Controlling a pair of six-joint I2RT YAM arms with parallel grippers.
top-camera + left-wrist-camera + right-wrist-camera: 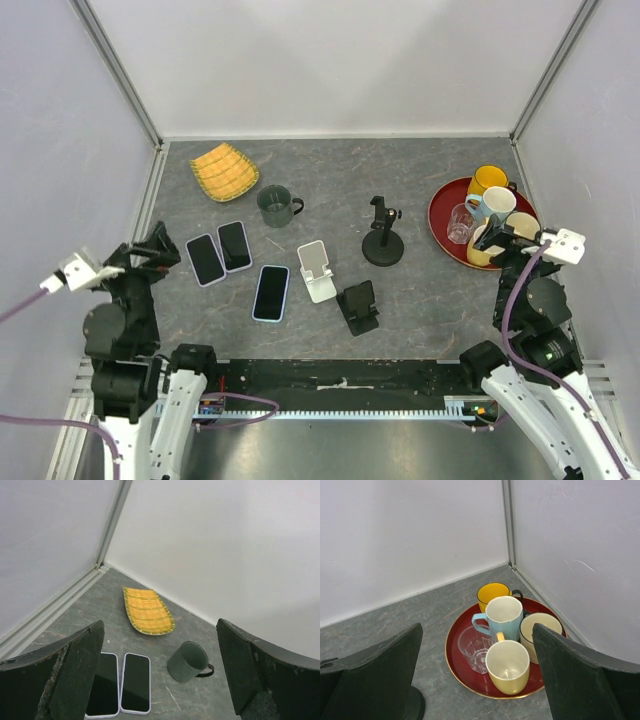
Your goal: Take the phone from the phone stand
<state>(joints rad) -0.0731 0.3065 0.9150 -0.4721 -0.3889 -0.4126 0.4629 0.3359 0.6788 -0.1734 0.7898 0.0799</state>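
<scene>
Looks done: the white stand (318,270) is bare, a phone (270,292) flat beside it on the surface (430,300). Left and right jaws gape wide, empty.

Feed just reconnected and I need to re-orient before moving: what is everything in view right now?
phones: 3, dark screens, pale cases; flat left of centre, two side by side, one nearer.
phone stands: 3; white at centre, black folding one to its right, black clamp one on a round base behind; none holds a phone.
basket: 1, yellow; far left.
green mug: 1, dark green; right of the basket.
tray: 1, red; far right.
mugs: 4, yellow, light blue, cream, pale yellow; on the tray.
glass: 1, clear; on the tray.
left end effector: 1, black; open, empty, near left edge.
right end effector: 1, black; open, empty, by the tray.
</scene>
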